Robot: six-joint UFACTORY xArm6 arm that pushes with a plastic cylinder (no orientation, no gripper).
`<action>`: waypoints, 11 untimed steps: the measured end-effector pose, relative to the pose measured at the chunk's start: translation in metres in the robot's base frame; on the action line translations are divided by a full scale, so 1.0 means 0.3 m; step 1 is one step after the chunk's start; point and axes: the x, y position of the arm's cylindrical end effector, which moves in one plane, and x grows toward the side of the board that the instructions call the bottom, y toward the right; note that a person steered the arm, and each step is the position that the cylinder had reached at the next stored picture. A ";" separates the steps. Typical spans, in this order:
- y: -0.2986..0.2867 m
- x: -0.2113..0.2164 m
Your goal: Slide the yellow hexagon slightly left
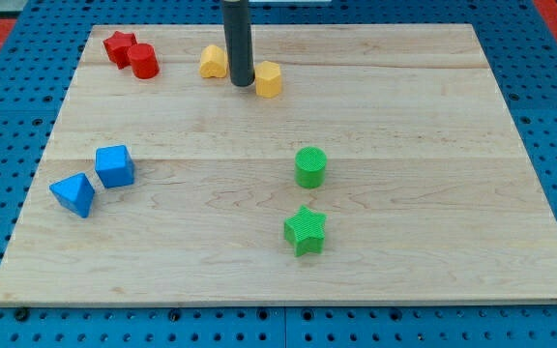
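Nearest, green star [306, 231], untouched. Far back, my tip [241, 85] just left of yellow hexagon [269, 79]; probably wrong side for pushing left. No fingers here.

Yellow hexagon [270, 79]: small yellow block with flat faceted sides, resting flat on the wooden tabletop [404, 193]. Position far in the scene, close to the tabletop's far edge and a little left of its centre line. Its top face is paler than the orange-tinted side walls. Upright, not tipped. Whether its left side meets anything cannot be judged from this angle.
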 end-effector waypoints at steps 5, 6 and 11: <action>0.589 0.147; 0.599 0.252; 0.374 0.095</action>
